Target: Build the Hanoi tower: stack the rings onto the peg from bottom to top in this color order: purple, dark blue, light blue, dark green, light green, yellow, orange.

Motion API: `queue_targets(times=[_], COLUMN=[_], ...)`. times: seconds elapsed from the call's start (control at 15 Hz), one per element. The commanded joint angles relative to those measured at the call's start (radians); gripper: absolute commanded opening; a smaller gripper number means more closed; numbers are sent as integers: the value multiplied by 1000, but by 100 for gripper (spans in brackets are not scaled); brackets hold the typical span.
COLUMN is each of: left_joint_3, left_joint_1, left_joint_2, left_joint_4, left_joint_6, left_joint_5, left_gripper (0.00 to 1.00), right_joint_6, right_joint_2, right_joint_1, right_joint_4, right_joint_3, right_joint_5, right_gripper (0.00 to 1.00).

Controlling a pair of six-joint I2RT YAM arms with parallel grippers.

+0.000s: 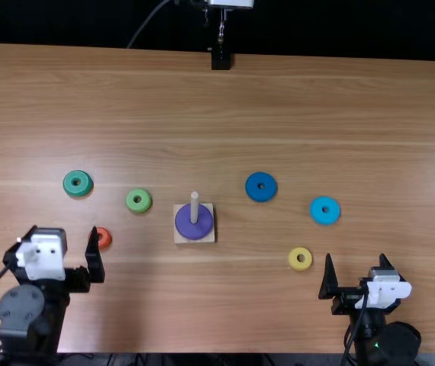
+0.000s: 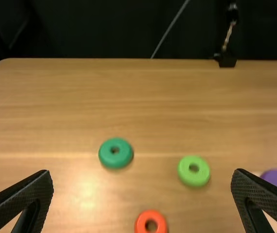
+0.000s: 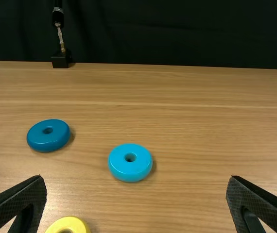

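Purple ring [image 1: 184, 223] seated on peg [image 1: 194, 207], ctr; dk blue [image 1: 252, 190], lt blue [image 1: 317, 213], yellow rings [image 1: 294, 261] laid R — dk green [image 1: 69, 186], lt green [image 1: 131, 203], orange [image 1: 107, 243] L. L gripper [image 1: 62, 231], btm L, R gripper [image 1: 356, 258], btm R — fingers parted.

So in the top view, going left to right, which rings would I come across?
Dark green ring, orange ring, light green ring, purple ring on the peg, dark blue ring, yellow ring, light blue ring.
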State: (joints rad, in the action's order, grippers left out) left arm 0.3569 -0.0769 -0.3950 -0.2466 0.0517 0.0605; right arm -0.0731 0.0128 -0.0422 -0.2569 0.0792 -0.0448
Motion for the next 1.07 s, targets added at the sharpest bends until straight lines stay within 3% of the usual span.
queue_targets(times=[0.0, 0.6, 0.8, 1.0], left_joint_3=[-98, -355, -357, -357], left_joint_1=[8, 34, 57, 54], left_joint_2=[102, 367, 395, 395], left_joint_4=[9, -15, -164, -166], left_joint_6=[-35, -24, -35, -35], left_joint_5=[-3, -7, -55, -60], left_gripper=[100, 100, 100, 100], right_joint_6=[1, 1, 1, 1], right_joint_2=[-13, -13, -13, -13], right_joint_1=[-10, -10, -10, -10], right_joint_4=[-75, -75, -75, -75], right_joint_3=[-68, -68, -68, -68], right_joint_5=[-12, -12, -12, -12], right_gripper=[100, 100, 100, 100])
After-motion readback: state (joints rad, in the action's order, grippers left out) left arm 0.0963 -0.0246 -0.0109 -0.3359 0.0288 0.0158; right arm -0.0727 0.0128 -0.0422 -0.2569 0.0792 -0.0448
